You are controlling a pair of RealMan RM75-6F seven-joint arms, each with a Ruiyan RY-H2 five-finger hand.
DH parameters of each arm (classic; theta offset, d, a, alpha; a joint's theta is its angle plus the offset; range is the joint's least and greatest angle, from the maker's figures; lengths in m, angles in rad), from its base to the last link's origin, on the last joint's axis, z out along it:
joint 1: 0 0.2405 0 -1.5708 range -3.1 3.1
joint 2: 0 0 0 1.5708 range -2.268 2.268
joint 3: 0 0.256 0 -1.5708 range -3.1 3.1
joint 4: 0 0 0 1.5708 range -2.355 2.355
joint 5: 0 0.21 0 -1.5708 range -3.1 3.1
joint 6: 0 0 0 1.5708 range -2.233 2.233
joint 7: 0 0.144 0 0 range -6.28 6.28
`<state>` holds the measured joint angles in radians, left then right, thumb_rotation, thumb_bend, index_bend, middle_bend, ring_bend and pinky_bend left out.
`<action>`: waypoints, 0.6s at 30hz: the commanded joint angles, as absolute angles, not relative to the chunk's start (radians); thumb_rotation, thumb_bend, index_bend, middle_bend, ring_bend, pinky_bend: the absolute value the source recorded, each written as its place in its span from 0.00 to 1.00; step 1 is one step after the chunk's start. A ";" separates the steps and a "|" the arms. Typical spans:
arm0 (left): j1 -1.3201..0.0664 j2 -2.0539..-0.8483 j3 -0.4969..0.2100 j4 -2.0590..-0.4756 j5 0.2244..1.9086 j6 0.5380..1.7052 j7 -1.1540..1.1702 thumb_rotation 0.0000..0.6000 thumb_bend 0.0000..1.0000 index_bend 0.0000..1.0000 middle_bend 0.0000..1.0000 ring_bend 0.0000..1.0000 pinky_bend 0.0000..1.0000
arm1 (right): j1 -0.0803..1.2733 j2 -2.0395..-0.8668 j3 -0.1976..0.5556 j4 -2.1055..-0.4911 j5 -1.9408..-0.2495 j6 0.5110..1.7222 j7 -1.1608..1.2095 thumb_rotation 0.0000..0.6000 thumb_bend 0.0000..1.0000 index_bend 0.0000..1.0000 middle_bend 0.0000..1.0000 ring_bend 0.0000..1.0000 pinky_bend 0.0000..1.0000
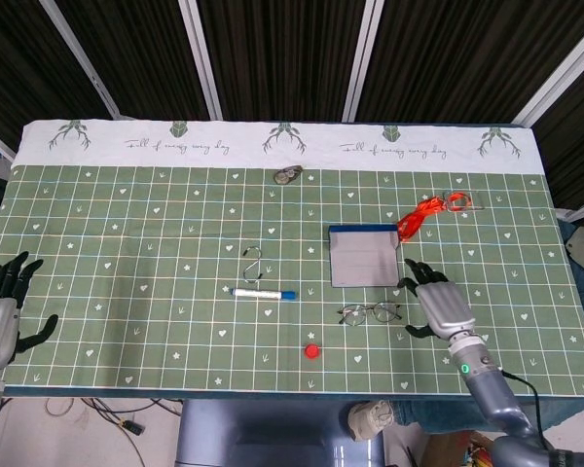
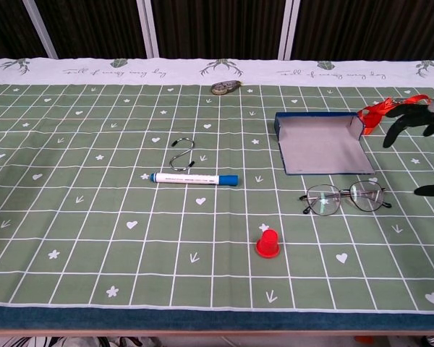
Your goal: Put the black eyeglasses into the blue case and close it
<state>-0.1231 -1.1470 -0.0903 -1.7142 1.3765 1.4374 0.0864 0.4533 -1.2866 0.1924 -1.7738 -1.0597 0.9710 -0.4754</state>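
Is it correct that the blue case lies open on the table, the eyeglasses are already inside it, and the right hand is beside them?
Not fully. The blue case does lie open, and the right hand is beside the eyeglasses with its fingers spread. But the eyeglasses are not inside it: the head view shows them on the tablecloth, just in front of the case.

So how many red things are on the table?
2. A small red cap sits near the front edge, in front of the eyeglasses. A red strap lies behind the blue case, at its right corner.
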 commanded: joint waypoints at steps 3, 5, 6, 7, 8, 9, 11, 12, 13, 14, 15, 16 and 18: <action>-0.124 -1.144 -0.091 -1.718 1.371 1.432 0.085 1.00 0.29 0.08 0.00 0.00 0.00 | 0.520 -1.395 0.196 -1.724 -0.961 0.966 -0.580 1.00 0.30 0.36 0.00 0.07 0.19; -0.125 -1.143 -0.091 -1.718 1.370 1.431 0.084 1.00 0.29 0.08 0.00 0.00 0.00 | 0.536 -1.424 0.198 -1.709 -0.935 0.972 -0.598 1.00 0.32 0.37 0.00 0.07 0.19; -0.125 -1.143 -0.091 -1.719 1.370 1.430 0.083 1.00 0.29 0.08 0.00 0.00 0.00 | 0.543 -1.437 0.200 -1.703 -0.924 0.975 -0.603 1.00 0.33 0.38 0.00 0.07 0.19; -0.125 -1.143 -0.091 -1.719 1.369 1.430 0.083 1.00 0.29 0.08 0.00 0.00 0.00 | 0.546 -1.442 0.200 -1.700 -0.919 0.977 -0.606 1.00 0.33 0.39 0.00 0.07 0.19; -0.126 -1.142 -0.091 -1.719 1.368 1.428 0.082 1.00 0.29 0.08 0.00 0.00 0.00 | 0.552 -1.454 0.201 -1.695 -0.912 0.980 -0.610 1.00 0.34 0.39 0.00 0.07 0.19; -0.126 -1.141 -0.092 -1.719 1.366 1.427 0.081 1.00 0.29 0.08 0.00 0.00 0.00 | 0.557 -1.464 0.202 -1.689 -0.905 0.983 -0.613 1.00 0.34 0.40 0.00 0.07 0.19; -0.127 -1.140 -0.093 -1.720 1.364 1.424 0.080 1.00 0.29 0.08 0.00 0.00 0.00 | 0.565 -1.479 0.202 -1.679 -0.895 0.991 -0.619 1.00 0.35 0.42 0.00 0.07 0.19; -0.128 -1.140 -0.093 -1.719 1.362 1.423 0.080 1.00 0.29 0.08 0.00 0.00 0.00 | 0.569 -1.485 0.202 -1.675 -0.890 0.995 -0.620 1.00 0.35 0.43 0.00 0.07 0.19; -0.128 -1.140 -0.094 -1.719 1.361 1.422 0.081 1.00 0.29 0.08 0.00 0.00 0.00 | 0.571 -1.489 0.202 -1.670 -0.886 0.997 -0.621 1.00 0.35 0.43 0.00 0.07 0.19; -0.129 -1.139 -0.094 -1.720 1.360 1.420 0.081 1.00 0.29 0.08 0.00 0.00 0.00 | 0.574 -1.493 0.201 -1.666 -0.882 1.000 -0.622 1.00 0.36 0.44 0.00 0.07 0.19; -0.129 -1.139 -0.094 -1.720 1.359 1.419 0.082 1.00 0.29 0.08 0.00 0.00 0.00 | 0.577 -1.496 0.202 -1.661 -0.877 1.002 -0.622 1.00 0.36 0.45 0.00 0.07 0.19; -0.130 -1.139 -0.094 -1.720 1.358 1.419 0.083 1.00 0.29 0.08 0.00 0.00 0.00 | 0.579 -1.498 0.201 -1.657 -0.873 1.002 -0.621 1.00 0.37 0.45 0.00 0.07 0.19; -0.130 -1.138 -0.094 -1.720 1.357 1.418 0.082 1.00 0.29 0.08 0.00 0.00 0.00 | 0.583 -1.500 0.199 -1.650 -0.865 1.002 -0.618 1.00 0.37 0.46 0.00 0.07 0.19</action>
